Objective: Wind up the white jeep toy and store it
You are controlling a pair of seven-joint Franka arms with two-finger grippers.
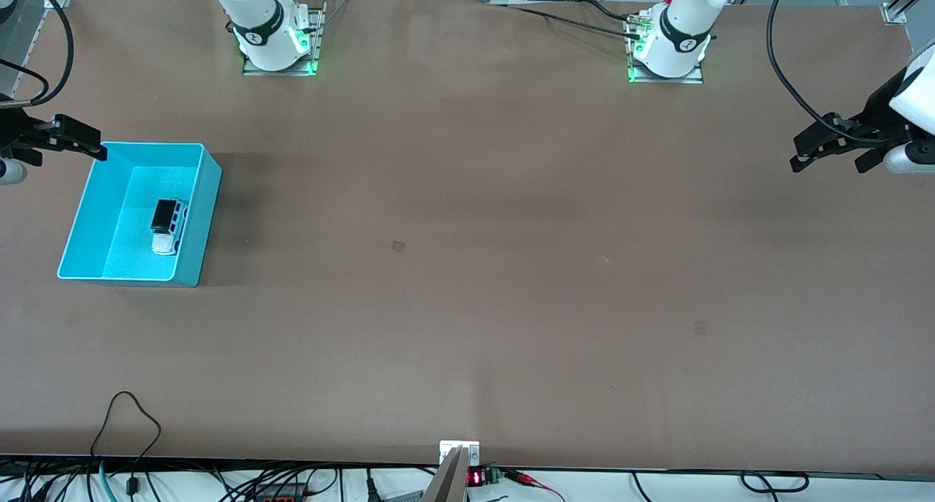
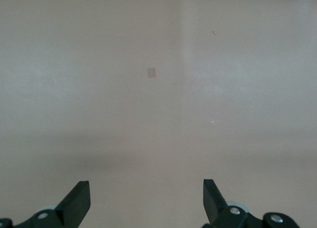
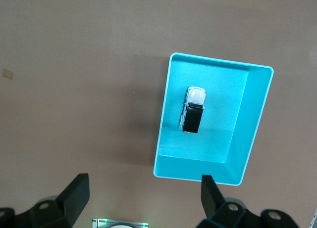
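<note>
White jeep toy point(image 1: 166, 226) sits on its wheels on the floor of the cyan bin point(image 1: 207, 217), black roof up, long axis running with the bin's long side, closer to the wall on the desk-centre side than to the outer wall; floor shows free on all sides of it, no wall contact visible. Bin is at the right arm's end of the desk point(image 1: 467, 305), open top, nothing over the toy. Right hand point(image 1: 69, 138) hangs released over the bin's corner toward the bases, fingers spread, empty; in the front view it is cut off by the frame edge, so most of that arm is out of sight. Left hand point(image 1: 833, 147) is up over the left arm's end of the desk, well apart from the bin, also released and empty, waiting; its wrist view shows only bare desk between the spread fingers point(image 2: 77, 203). Toy's wheels and any winder are too small to make out.
</note>
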